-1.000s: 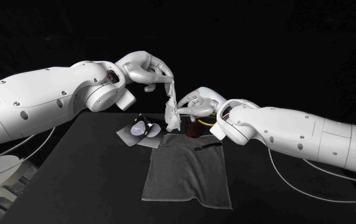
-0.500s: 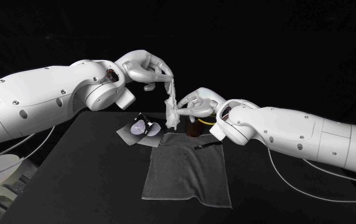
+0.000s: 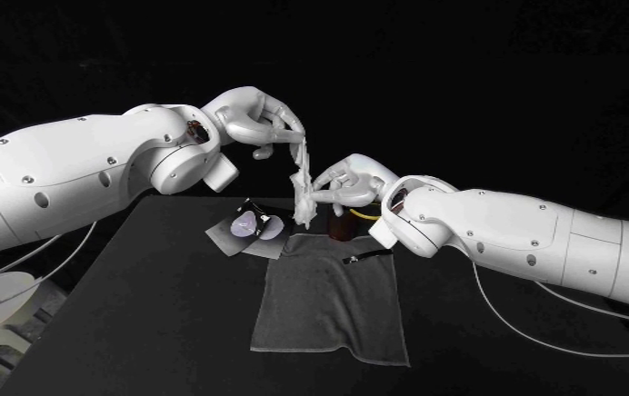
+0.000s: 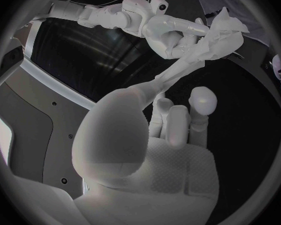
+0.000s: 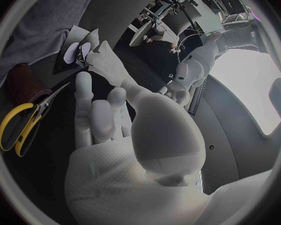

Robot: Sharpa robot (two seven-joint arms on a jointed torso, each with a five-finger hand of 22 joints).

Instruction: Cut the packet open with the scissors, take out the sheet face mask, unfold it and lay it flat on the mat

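Head view: pinching sheet face mask (image 3: 304,203) upright, left hand (image 3: 255,122) above, right hand (image 3: 347,179) below, over far end of mat (image 3: 328,305).

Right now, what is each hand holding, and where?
Both hold the thin white sheet face mask: the left hand pinches its top end, the right hand grips lower down.

Matte black table (image 3: 144,323) before a plain black backdrop (image 3: 433,42), their meeting line faint in the dark

mask (image 3: 305,194) white | mat (image 3: 328,305) grey | scissors (image 5: 17,127) yellow-handled | table (image 3: 157,323) black
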